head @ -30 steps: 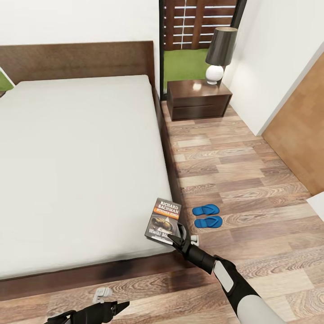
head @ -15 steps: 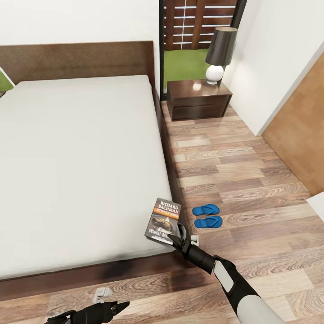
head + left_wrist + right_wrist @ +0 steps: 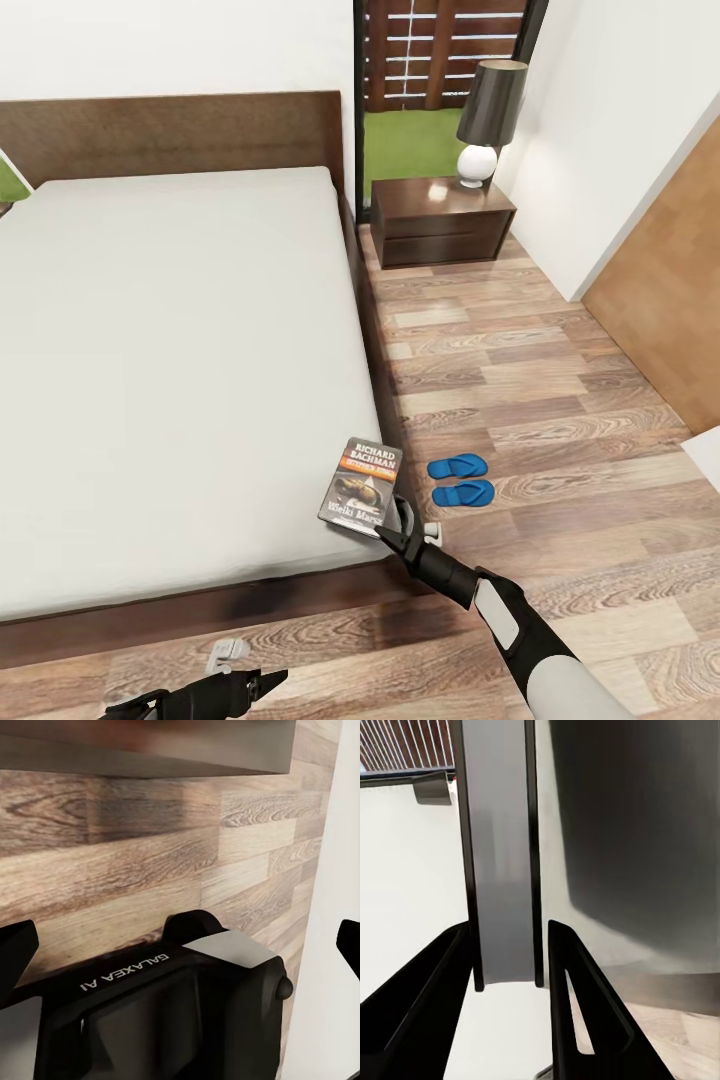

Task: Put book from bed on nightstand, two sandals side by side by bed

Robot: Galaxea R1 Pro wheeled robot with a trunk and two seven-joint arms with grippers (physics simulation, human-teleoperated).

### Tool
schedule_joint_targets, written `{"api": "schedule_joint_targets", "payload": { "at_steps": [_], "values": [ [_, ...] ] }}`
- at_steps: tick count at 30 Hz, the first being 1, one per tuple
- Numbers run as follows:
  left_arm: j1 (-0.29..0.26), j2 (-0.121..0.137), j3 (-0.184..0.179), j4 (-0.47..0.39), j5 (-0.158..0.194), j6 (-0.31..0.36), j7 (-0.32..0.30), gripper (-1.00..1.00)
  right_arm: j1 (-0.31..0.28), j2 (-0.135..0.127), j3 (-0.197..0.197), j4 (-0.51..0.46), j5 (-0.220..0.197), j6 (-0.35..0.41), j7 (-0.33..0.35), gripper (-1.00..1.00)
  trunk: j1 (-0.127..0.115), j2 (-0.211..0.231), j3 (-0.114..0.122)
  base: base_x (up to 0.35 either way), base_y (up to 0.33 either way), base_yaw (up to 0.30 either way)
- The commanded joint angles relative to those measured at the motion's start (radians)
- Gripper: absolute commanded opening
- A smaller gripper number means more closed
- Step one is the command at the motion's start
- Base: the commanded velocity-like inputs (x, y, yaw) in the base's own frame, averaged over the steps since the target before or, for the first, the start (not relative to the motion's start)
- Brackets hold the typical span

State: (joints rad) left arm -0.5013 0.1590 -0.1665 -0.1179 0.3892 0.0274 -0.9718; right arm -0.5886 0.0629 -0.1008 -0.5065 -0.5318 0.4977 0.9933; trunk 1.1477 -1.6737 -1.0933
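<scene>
The book, dark with white "RICHARD BACHMAN" and an orange band, is at the bed's near right corner, over the grey mattress edge. My right gripper is shut on the book's near right corner. In the right wrist view the book's thin edge stands clamped between the two black fingers. Two blue sandals lie side by side on the wood floor just right of the bed. A dark nightstand stands beside the headboard. My left gripper hangs open low at the foot of the bed.
A lamp with a dark shade stands on the nightstand's far right. A white wall corner and an orange-brown door bound the floor strip on the right. The left wrist view looks down on the plank floor and my own base.
The book, held in my right gripper, has shifted slightly left and tilted, so more of its lower title shows. The left arm and the sandals have not moved.
</scene>
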Motion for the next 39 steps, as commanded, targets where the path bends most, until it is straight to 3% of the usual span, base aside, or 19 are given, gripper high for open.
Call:
{"api": "schedule_joint_targets", "payload": {
  "at_steps": [1, 11, 39],
  "values": [
    [0.000, 0.001, -0.008, 0.000, 0.010, 0.003, -0.003, 1.00, 0.000, 0.001, -0.005, 0.000, 0.000, 0.008, 0.002, -1.00, 0.000, 0.000, -0.001, 0.000, 0.000, 0.000],
    [0.000, 0.001, -0.008, 0.000, 0.010, 0.003, -0.004, 1.00, 0.000, 0.002, -0.005, 0.000, 0.000, 0.008, 0.001, -1.00, 0.000, 0.000, -0.001, 0.000, 0.000, 0.000],
    [0.000, 0.001, -0.008, 0.000, 0.010, 0.003, -0.005, 1.00, 0.000, 0.002, -0.005, 0.000, 0.000, 0.008, 0.001, -1.00, -0.107, 0.196, 0.087, 0.000, 0.000, 0.000]
  ]
}}
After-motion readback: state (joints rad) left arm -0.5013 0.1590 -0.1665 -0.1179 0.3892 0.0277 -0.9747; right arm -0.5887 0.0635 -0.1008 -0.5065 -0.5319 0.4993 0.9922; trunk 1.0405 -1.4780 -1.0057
